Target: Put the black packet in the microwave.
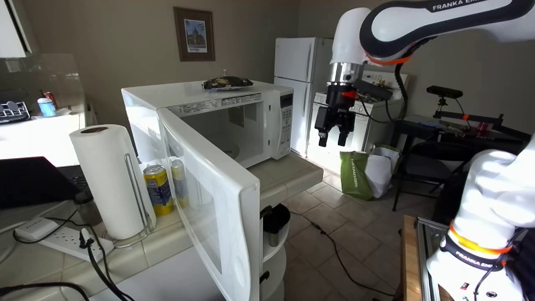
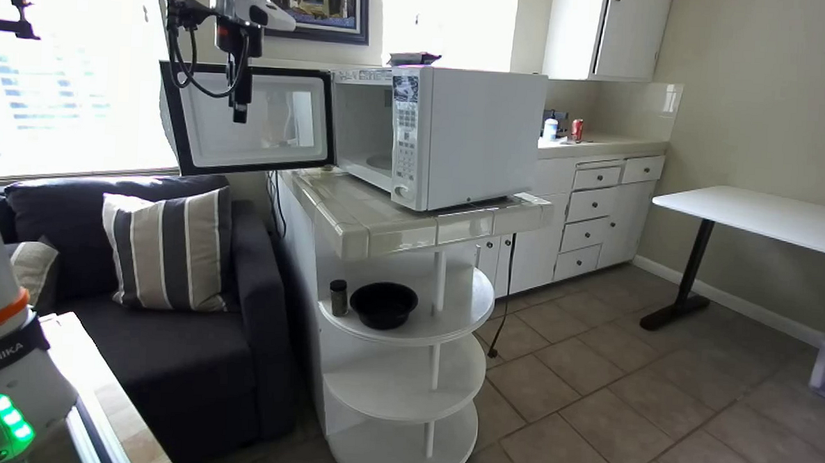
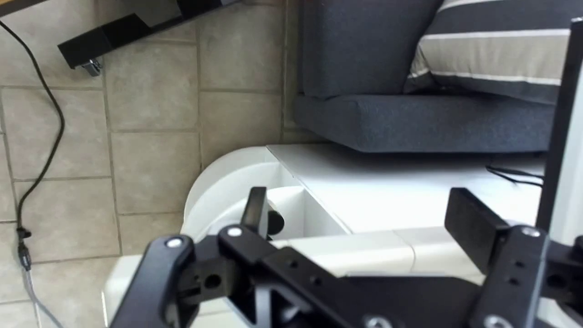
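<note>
The black packet (image 1: 228,82) lay on the roof of the microwave (image 2: 486,137), above the cooking cavity, and showed in both exterior views. The microwave stood on the tiled counter (image 1: 288,168) near a corner, its side wall close along the edge above 3 round shelves (image 2: 391,390). Its door (image 1: 205,188) was swung wide and reached out past the counter's edge on the side of the dark sofa (image 2: 149,359), with the round plate (image 2: 380,162) in the cavity in view.

My gripper (image 1: 332,140) hung in the air, fingertips down, higher than the counter and well apart from the packet. My 2 fingers (image 3: 476,232) were spread wide; in the wrist view, part of the counter's edge and of the shelves appeared between them.

On the outer side of the door, near the sofa-side edge of the counter, I saw a yellow can (image 1: 158,190) just beside a paper towel roll (image 1: 110,179), with a white power strip (image 1: 69,243) farther along that edge from the corner. Below the corner, the top shelf bore a black bowl (image 2: 383,305) and, just beside it, a small dark-lidded jar (image 2: 338,299). A striped pillow (image 2: 168,249) leaned upright on the sofa, beyond the counter's edge.
</note>
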Motion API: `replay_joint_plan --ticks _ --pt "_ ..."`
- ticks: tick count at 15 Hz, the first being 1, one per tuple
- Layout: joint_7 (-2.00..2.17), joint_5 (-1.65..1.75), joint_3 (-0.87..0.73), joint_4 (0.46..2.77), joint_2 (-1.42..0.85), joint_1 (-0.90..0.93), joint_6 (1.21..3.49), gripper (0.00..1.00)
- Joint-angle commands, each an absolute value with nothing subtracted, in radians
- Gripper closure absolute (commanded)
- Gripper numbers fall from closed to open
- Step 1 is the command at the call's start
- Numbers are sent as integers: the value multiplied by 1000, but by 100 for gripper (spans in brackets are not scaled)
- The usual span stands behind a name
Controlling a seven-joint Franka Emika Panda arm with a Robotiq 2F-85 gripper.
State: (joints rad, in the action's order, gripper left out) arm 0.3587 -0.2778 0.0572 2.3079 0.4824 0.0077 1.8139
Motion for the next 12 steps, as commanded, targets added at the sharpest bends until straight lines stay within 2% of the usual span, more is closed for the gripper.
replay_joint_plan --ticks 1,12 --pt "393 -331 33 2190 483 -19 1809 0" --pt "239 -566 -71 1929 295 6 2156 0"
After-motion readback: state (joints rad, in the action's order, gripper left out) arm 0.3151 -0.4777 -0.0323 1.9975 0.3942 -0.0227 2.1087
